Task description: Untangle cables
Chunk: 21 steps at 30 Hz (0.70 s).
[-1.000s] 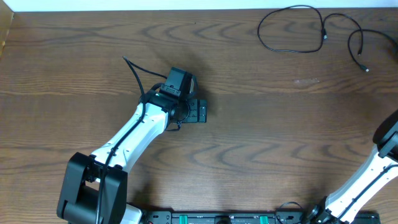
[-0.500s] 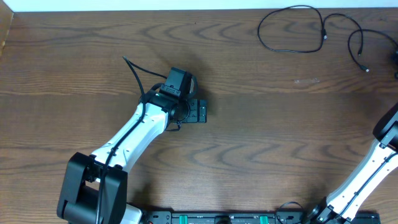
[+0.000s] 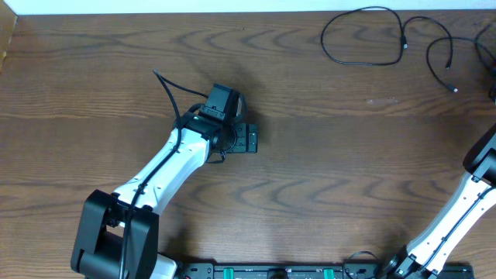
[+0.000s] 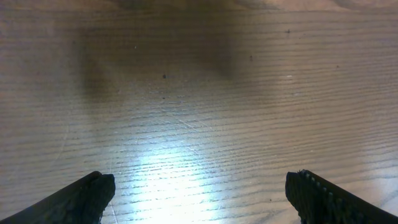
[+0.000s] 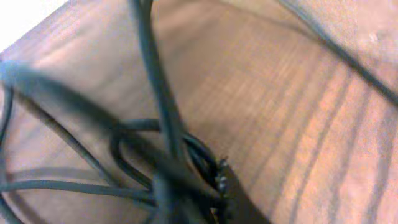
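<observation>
At the far right corner of the table (image 3: pixel 310 194), the cables (image 3: pixel 403 39) lie in loose black loops, and that is where the work is going on. I'd say the step in hand is taking hold of one cord to start pulling the tangle apart. The right fingers (image 5: pixel 239 202) are pinched shut. In the blurred wrist view a black strand runs straight into them, with a small coil bunched just at their tips, so they seem to be gripping one cord. The next move, I'd guess, calls for a slow draw away from that coil, watching that the loop opens rather than tightens. The left fingers (image 4: pixel 87 199) stand wide apart over bare wood near the table's middle, well apart from the cables and holding nothing.
</observation>
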Tool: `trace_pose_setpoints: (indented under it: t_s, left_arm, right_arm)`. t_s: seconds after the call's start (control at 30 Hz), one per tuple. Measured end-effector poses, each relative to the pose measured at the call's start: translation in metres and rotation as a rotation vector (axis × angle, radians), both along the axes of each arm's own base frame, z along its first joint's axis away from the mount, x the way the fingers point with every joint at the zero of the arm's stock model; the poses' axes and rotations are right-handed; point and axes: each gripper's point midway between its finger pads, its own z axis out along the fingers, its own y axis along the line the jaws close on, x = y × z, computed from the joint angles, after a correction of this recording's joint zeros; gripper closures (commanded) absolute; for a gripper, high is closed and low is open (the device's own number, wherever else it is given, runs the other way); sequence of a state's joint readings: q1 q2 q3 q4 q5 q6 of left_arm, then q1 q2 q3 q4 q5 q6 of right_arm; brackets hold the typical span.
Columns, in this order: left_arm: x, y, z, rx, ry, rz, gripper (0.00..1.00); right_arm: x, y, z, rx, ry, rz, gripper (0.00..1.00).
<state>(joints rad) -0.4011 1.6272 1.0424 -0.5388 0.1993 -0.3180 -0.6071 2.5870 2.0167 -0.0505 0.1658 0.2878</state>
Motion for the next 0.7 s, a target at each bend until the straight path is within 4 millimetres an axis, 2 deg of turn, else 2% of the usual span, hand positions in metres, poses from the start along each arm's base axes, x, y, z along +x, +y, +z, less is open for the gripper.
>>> trace_pose_setpoints:
  t_s: [0.13, 0.2, 0.27, 0.3, 0.43, 0.47, 0.5, 0.57, 0.63, 0.7]
  left_arm:
    - [0.000, 0.000, 0.000, 0.000, 0.000, 0.000, 0.05]
    - [0.000, 0.000, 0.000, 0.000, 0.000, 0.000, 0.05]
    - [0.000, 0.000, 0.000, 0.000, 0.000, 0.000, 0.05]
    - [0.000, 0.000, 0.000, 0.000, 0.000, 0.000, 0.05]
    - [0.000, 0.000, 0.000, 0.000, 0.000, 0.000, 0.05]
    - [0.000, 0.000, 0.000, 0.000, 0.000, 0.000, 0.05]
    - [0.000, 0.000, 0.000, 0.000, 0.000, 0.000, 0.05]
    - [0.000, 0.000, 0.000, 0.000, 0.000, 0.000, 0.05]
    - [0.000, 0.000, 0.000, 0.000, 0.000, 0.000, 0.05]
    - [0.000, 0.000, 0.000, 0.000, 0.000, 0.000, 0.05]
  right_arm:
    - [0.006, 0.003, 0.023, -0.055, 0.013, 0.065, 0.99]
    - [0.009, 0.005, 0.048, -0.116, 0.020, 0.111, 0.99]
    - [0.012, 0.008, 0.087, -0.196, 0.020, 0.155, 0.99]
    - [0.013, 0.011, 0.112, -0.245, 0.014, 0.180, 0.99]
    - [0.007, 0.029, 0.239, -0.465, -0.053, 0.239, 0.99]
    - [0.001, 0.036, 0.277, -0.525, -0.084, 0.245, 0.99]
    - [-0.003, 0.042, 0.302, -0.566, -0.108, 0.245, 0.99]
    - [-0.019, 0.057, 0.367, -0.675, -0.171, 0.241, 0.99]
    - [-0.033, 0.067, 0.407, -0.765, -0.187, 0.251, 0.99]
    - [-0.041, 0.075, 0.424, -0.824, -0.157, 0.277, 0.99]
